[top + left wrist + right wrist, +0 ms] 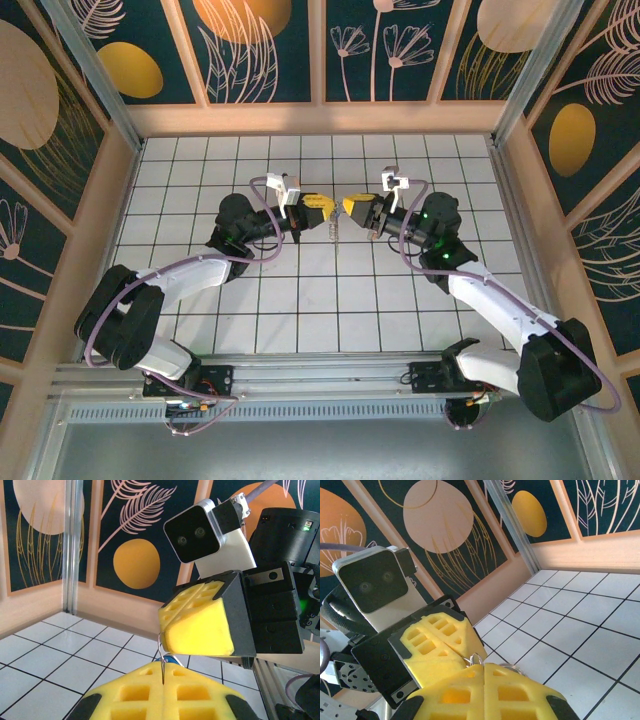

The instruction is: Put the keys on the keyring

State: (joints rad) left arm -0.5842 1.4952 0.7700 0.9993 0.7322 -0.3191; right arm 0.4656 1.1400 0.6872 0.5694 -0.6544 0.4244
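The keyring (475, 659) is hanging in the air between the two grippers, above the middle of the table, with its small silvery rings showing at the fingertips in both wrist views. The left gripper (164, 671) is pressing its yellow pads together on a thin wire ring that is rising out of their seam. A bit of the key (170, 658), bright blue, is peeking out just behind those tips. The right gripper (484, 670) is also pressing its pads flat against each other. A little ring is sitting right at the tip of their seam, though I cannot tell whether it is clamped there.

From above, both arms are reaching inward from their bases at the near edge, elbows bowing outward. The two grippers are meeting nose to nose, with a short cluster of links dangling beneath them.

Below them the white tiled table (330, 300) is stretching toward a pale wooden skirting. Behind it, dark teal wall panels (265, 45) are showing orange discs and pale leaf drawings, and a metal corner post (72, 545) is standing between them.
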